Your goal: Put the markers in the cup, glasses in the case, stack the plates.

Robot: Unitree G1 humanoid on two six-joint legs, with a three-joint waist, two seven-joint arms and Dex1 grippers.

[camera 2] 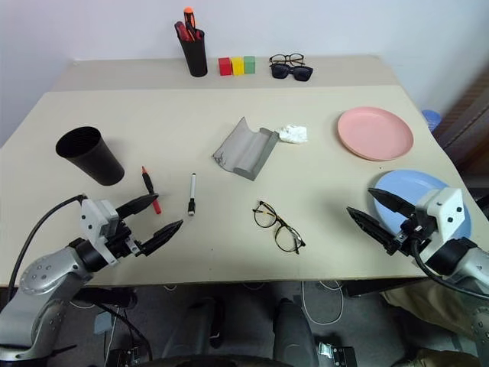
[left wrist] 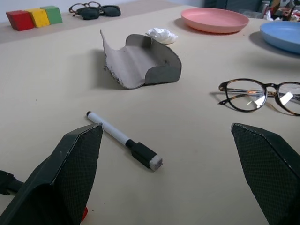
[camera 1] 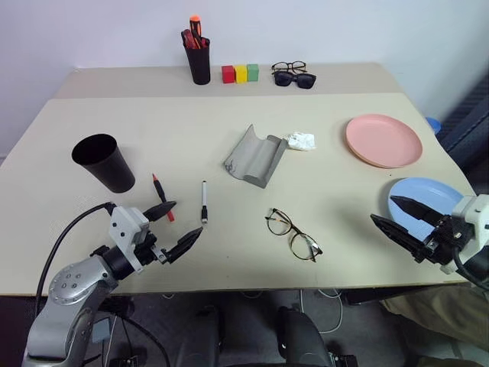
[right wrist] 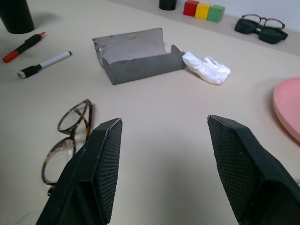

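Beige bench (camera 1: 191,145) against a pale wall, a second strip of bench butted on at the back. Back strip: black pen holder (camera 1: 199,63) with red and orange markers, three blocks red, yellow, green (camera 1: 240,73), black sunglasses (camera 1: 295,79) with a second dark-rimmed pair just behind.

Main bench, robot's left: wide black cup (camera 1: 105,161), upright. Near it the red marker (camera 1: 161,197) and, just beside, the white marker with black cap (camera 1: 204,202), both lying flat, apart from each other.

Centre: grey case (camera 1: 256,156), lying open; crumpled white wad (camera 1: 301,141) just beside it. Glasses (camera 1: 293,234) lie nearer the front edge, temples folded.

Right: pink plate (camera 1: 383,140), then blue plate (camera 1: 420,200) nearer the front, apart, not stacked.

Left gripper (camera 1: 174,227) low over the bench beside the markers, jaws spread wide, empty. Right gripper (camera 1: 397,218) at the blue plate's near edge, jaws parted, holding nothing.
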